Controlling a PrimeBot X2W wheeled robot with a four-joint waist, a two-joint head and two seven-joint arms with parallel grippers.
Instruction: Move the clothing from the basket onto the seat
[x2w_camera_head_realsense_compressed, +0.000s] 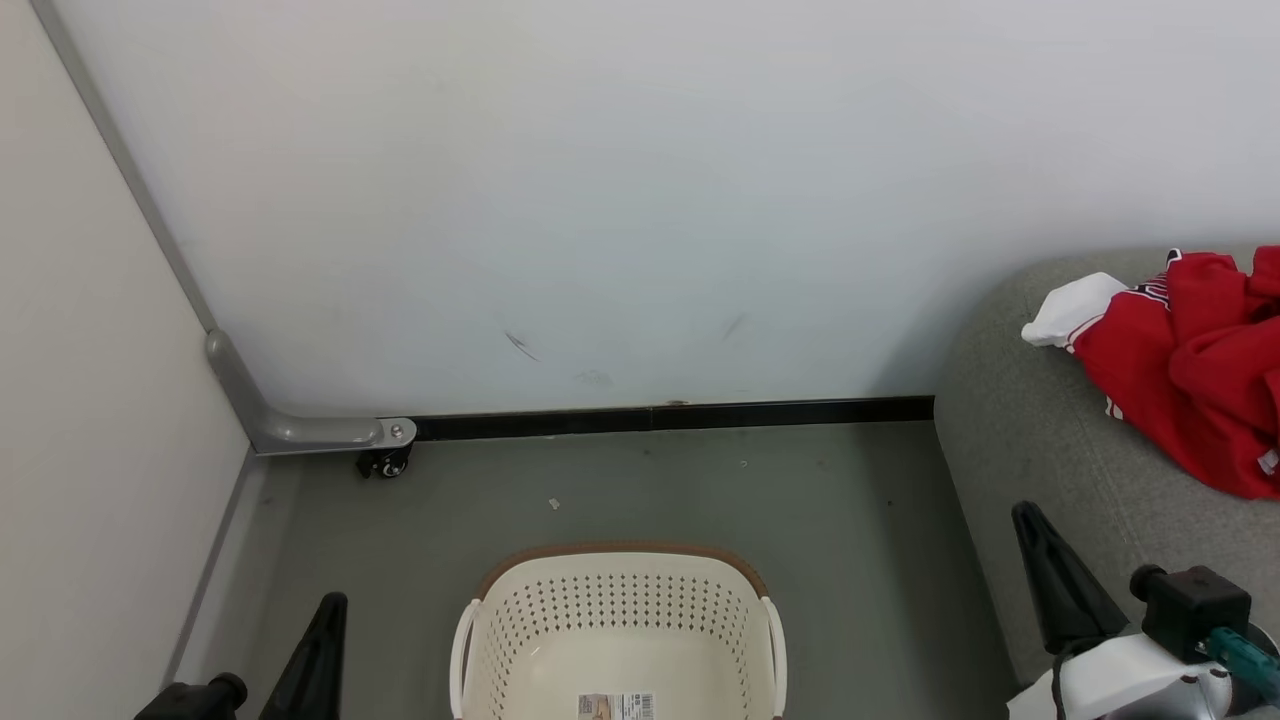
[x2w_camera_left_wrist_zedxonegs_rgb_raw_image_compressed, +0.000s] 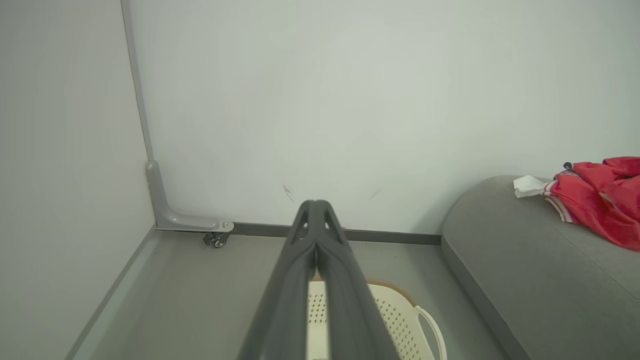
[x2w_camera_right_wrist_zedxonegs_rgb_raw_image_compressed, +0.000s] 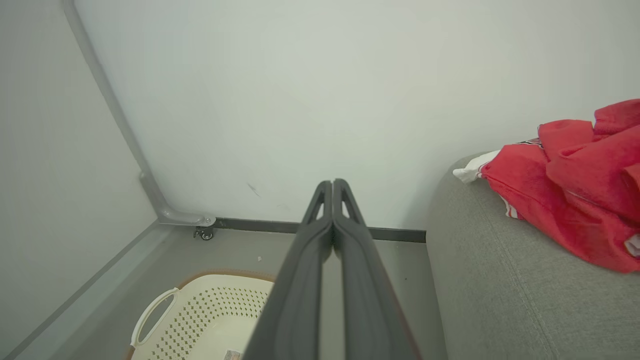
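The left tool (x2w_camera_head_realsense_compressed: 330, 612) and right tool (x2w_camera_head_realsense_compressed: 1030, 520) each have their long dark fingers pressed together, gripping nothing. The soft bright red clothing (x2w_camera_head_realsense_compressed: 1190, 370) with white trim lies heaped on the large light grey fabric seat (x2w_camera_head_realsense_compressed: 1030, 450), beyond and right of the right tool. Between the tools, the cream perforated plastic basket (x2w_camera_head_realsense_compressed: 620, 610) looks empty, though its near end is cut off. With nothing left to carry, shut tools make sense.

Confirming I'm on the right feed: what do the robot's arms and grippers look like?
The left gripper and right gripper each have two long dark grey tapering fingers with triangular cut-outs near the tips. Behind the right one sit a black block, a teal fitting and a glossy white wrist shell.
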